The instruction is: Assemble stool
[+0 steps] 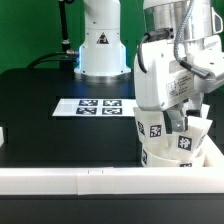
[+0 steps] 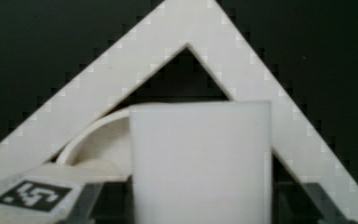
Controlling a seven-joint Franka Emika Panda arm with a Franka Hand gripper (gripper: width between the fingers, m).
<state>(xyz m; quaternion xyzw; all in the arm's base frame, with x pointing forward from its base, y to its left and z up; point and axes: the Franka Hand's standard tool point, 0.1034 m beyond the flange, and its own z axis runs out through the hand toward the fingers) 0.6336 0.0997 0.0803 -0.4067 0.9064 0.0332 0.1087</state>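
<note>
My gripper (image 1: 176, 116) hangs low at the exterior view's front right, over the white round seat (image 1: 168, 157), which lies in the corner of the white bar edging. In the wrist view my gripper (image 2: 197, 200) is shut on a white block leg (image 2: 197, 160) that fills the gap between the dark fingers (image 2: 101, 196). Two tagged legs stand at the seat: one (image 1: 152, 126) toward the exterior view's left, one (image 1: 188, 142) toward its right. A curved bit of the seat (image 2: 91, 140) and a tag on another leg (image 2: 34, 195) show beside the held leg.
The white bar edging (image 1: 70, 182) runs along the table's front and meets a second bar in a corner (image 2: 190, 20) just beyond the seat. The marker board (image 1: 96, 105) lies mid-table. The robot base (image 1: 100, 45) stands at the back.
</note>
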